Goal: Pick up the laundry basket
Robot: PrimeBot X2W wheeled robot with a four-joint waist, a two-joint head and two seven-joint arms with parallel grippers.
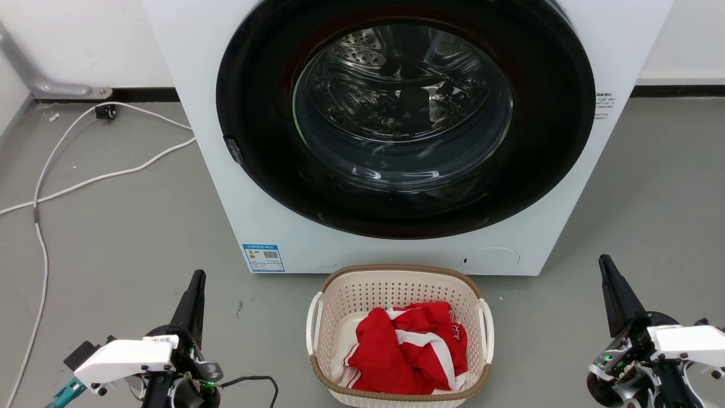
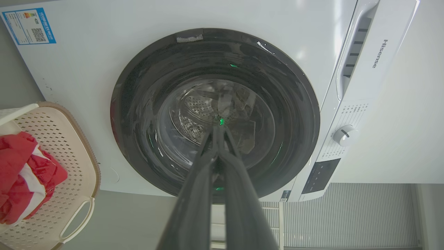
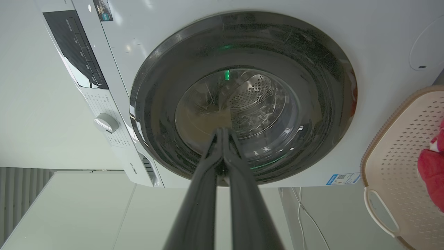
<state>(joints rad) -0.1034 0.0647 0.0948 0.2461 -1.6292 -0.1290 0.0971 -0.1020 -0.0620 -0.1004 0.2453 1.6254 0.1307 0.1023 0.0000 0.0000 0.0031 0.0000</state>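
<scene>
The laundry basket (image 1: 362, 294), cream perforated plastic with a brown rim and two white side handles, stands on the floor right in front of the washing machine. Red and white clothing (image 1: 405, 354) lies inside it. My left gripper (image 1: 197, 277) is shut at the lower left, well to the left of the basket and apart from it. Shut as well, my right gripper (image 1: 604, 262) is at the lower right, well clear of the basket's right handle (image 1: 486, 328). In the left wrist view the basket (image 2: 66, 163) is at the left edge beside the shut left gripper (image 2: 218, 129). The right wrist view has the basket (image 3: 399, 149) at its right edge and the right gripper (image 3: 222, 131) shut.
A white front-loading washing machine (image 1: 226, 170) with a dark round door (image 1: 402, 119) stands just behind the basket. White cables (image 1: 85, 181) run over the grey floor at the left. Open floor lies on both sides of the basket.
</scene>
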